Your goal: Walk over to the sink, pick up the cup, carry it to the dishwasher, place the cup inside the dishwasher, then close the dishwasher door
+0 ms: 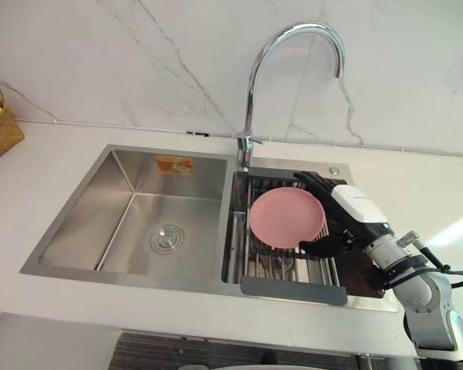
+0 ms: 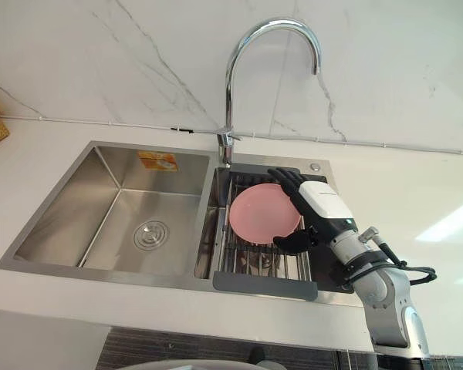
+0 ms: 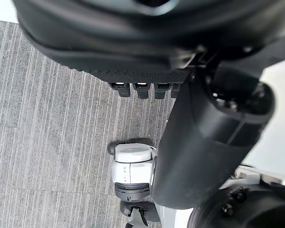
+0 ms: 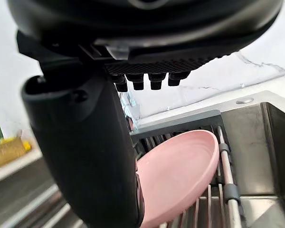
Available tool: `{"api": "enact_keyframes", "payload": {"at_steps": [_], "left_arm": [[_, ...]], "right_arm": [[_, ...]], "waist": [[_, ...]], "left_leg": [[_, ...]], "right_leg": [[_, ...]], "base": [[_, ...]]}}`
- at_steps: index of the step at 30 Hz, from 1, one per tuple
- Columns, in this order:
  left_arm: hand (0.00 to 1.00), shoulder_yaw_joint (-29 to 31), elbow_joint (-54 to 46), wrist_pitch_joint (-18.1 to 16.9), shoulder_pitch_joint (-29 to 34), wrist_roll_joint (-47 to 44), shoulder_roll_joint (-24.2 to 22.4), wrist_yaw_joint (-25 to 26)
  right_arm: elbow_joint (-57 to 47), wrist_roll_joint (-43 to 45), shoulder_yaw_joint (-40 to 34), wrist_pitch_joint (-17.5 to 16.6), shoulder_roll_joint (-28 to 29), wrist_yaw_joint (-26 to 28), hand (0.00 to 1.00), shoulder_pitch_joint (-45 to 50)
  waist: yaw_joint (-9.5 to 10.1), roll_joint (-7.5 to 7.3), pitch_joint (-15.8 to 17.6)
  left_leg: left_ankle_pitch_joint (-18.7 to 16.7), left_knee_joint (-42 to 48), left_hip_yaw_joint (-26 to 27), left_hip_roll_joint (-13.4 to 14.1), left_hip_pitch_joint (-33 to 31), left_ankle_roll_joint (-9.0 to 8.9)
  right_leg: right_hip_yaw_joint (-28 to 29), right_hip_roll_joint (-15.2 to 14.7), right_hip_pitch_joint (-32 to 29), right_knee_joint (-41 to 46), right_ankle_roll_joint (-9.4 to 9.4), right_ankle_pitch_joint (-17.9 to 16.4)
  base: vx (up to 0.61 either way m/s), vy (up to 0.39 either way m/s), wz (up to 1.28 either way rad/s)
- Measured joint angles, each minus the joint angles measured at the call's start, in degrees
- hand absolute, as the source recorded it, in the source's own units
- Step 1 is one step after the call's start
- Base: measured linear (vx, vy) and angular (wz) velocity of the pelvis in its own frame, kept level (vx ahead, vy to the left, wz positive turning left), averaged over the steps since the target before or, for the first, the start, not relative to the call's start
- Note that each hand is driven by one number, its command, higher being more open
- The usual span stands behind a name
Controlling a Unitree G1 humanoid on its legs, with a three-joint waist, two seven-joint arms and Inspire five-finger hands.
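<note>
Hovering with open right hand (image 1: 351, 204) beside pink plate (image 1: 284, 217) on sink rack (image 1: 293, 290), holding nothing.
Looks light, hard, slippery: pinch at the rim.

Right arm (image 1: 430, 304): silver-grey, enters from the lower right, forearm angled up and to the left.
Right hand (image 1: 353, 206): fingers (image 1: 312, 182) stretched forward, thumb (image 1: 324, 247) spread well apart.
Left hand (image 3: 133, 42): fingers relaxed, holding nothing.

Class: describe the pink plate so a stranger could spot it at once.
Find the steel sink under the curved tap. Its right basin holds a wire rack; the plate rests on it, by the right hand. It alone is pink and round.
</note>
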Motion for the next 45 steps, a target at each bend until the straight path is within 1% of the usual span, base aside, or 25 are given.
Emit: {"api": "enact_keyframes", "payload": {"at_steps": [3, 5, 9, 12, 14, 23, 27, 31, 37, 42, 45], "left_arm": [[1.00, 0.96, 0.00, -0.01, 0.06, 0.02, -0.15, -0.04], [1.00, 1.58, -0.01, -0.03, 0.22, 0.02, -0.38, -0.11], [1.00, 2.16, -0.02, -0.24, 0.49, 0.02, -0.22, -0.44], [1.00, 2.30, -0.02, -0.50, 0.64, 0.02, -0.05, -0.74], [1.00, 3.12, -0.02, -0.57, 0.74, 0.04, -0.17, -0.94], [1.00, 3.37, -0.03, -0.71, 0.90, 0.04, -0.22, -0.97], [1.00, 3.78, -0.03, -0.71, 1.58, 0.04, -0.40, -1.06], [1.00, 3.84, -0.03, -0.71, 1.78, 0.04, -0.37, -1.06], [1.00, 3.84, -0.03, -0.71, 1.89, 0.04, -0.33, -1.08], [1.00, 3.81, -0.03, -0.71, 1.95, 0.04, -0.24, -1.10], [1.00, 3.74, -0.03, -0.71, 1.95, 0.04, -0.24, -1.10]], "right_arm": [[-0.47, -5.45, 1.27, -2.12, -0.05, 0.65, 1.00, -1.35], [-1.33, -7.95, 1.84, -2.89, -0.09, 1.49, 1.00, -2.31], [-2.73, -10.17, 1.94, -4.89, -0.33, 1.88, 1.00, -3.09], [-3.37, -12.41, 2.03, -5.58, -1.59, 2.47, 1.00, -4.19], [-3.49, -12.60, 2.04, -5.68, -2.04, 2.90, 1.00, -4.61], [-3.69, -15.79, 2.93, -5.91, -2.30, 5.31, 1.00, -5.60], [-3.69, -16.82, 3.22, -5.88, -2.29, 6.58, 1.00, -5.57], [-3.69, -16.93, 3.22, -5.88, -2.29, 6.72, 1.00, -5.15], [-3.38, -18.08, 3.34, -5.90, -2.29, 6.72, 1.00, -1.57], [-1.13, -19.14, 3.81, -5.80, -2.28, 6.64, 1.00, 0.45], [0.00, -20.96, 5.44, -5.60, -2.14, 5.91, 1.00, 1.89]], "waist": [[-0.07, -0.31, 0.06], [0.00, -0.55, -0.08], [0.06, -1.06, -0.41], [0.06, -1.32, -0.68], [0.06, -1.47, -0.79], [0.05, -1.71, -1.08], [0.05, -1.74, -2.21], [0.04, -1.83, -2.55], [-0.03, -1.83, -2.59], [-0.19, -1.82, -2.59], [-0.36, -1.81, -2.58]], "left_leg": [[0.00, 0.07, 0.00, 0.00, -0.05, 0.02], [-0.01, 0.18, -0.02, 0.05, -0.16, 0.02], [-0.03, 0.29, -0.15, 0.13, -0.46, 0.05], [-0.03, 0.34, -0.19, 0.13, -0.93, 0.06], [-0.02, 0.32, -0.25, 0.16, -1.11, 0.07], [0.12, 0.40, -0.74, 0.01, -1.57, 0.26], [0.20, 0.40, -0.98, -0.11, -1.69, 0.38], [0.29, 0.27, -1.10, -0.15, -1.74, 0.51], [0.93, -0.80, -1.29, -0.33, -1.51, 0.38], [1.19, -1.21, -1.30, -0.61, -1.48, 0.54], [1.24, -1.31, -1.31, -0.79, -1.51, 0.60]], "right_leg": [[0.04, 0.03, -0.01, 0.01, -0.05, 0.04], [0.04, 0.06, -0.02, 0.00, -0.08, 0.06], [-0.03, 0.10, -0.12, -0.01, -0.14, 0.10], [-0.05, 0.09, -0.52, -0.01, -0.20, 0.14], [-0.09, 0.12, -0.69, 0.00, -0.21, 0.15], [-0.39, 0.08, -0.96, 0.02, -0.20, 0.15], [-0.54, 0.06, -0.98, 0.01, -0.20, 0.15], [-0.60, -0.19, -0.96, 0.01, -0.18, 0.16], [-0.80, -0.26, -1.20, -0.02, -0.16, 0.16], [-0.84, -0.48, -1.46, -0.08, -0.04, 0.21], [-0.87, -0.52, -1.54, -0.17, 0.06, 0.26]], "base": [[-0.02, 0.006, 0.00], [-0.05, 0.001, 0.01], [-0.02, 0.000, 0.01], [0.00, 0.000, 0.00], [0.00, 0.000, 0.00], [-0.01, 0.004, 0.02], [-0.03, 0.005, 0.02], [-0.05, 0.011, 0.02], [-0.02, 0.001, 0.01], [0.00, 0.000, 0.00], [-0.01, 0.006, 0.01]]}}
